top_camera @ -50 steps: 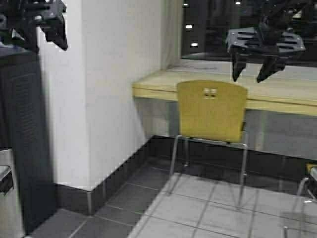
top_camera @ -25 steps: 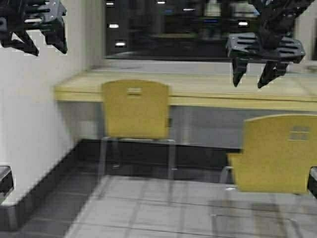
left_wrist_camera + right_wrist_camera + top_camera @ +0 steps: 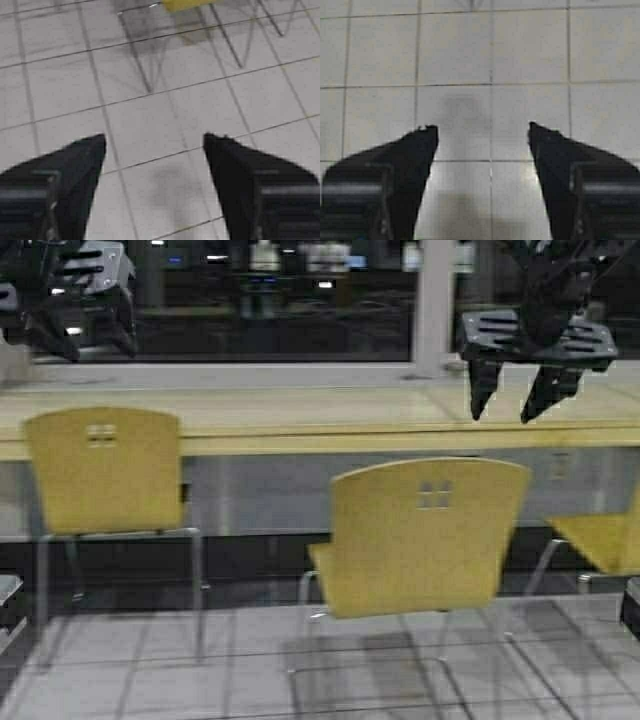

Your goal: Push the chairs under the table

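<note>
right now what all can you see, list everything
chairs: three, tan-yellow with metal legs; one at the left close to the table, one in the middle pulled out, one cut off at the right edge
table: one, long pale wood, under the window
window: dark glass behind the table
floor: pale grey tiles
left claw: black, open, raised at upper left
right claw: black, open, raised at upper right

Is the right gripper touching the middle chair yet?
Apart. In the high view the right gripper hangs open above the middle chair, the table edge showing between them.
</note>
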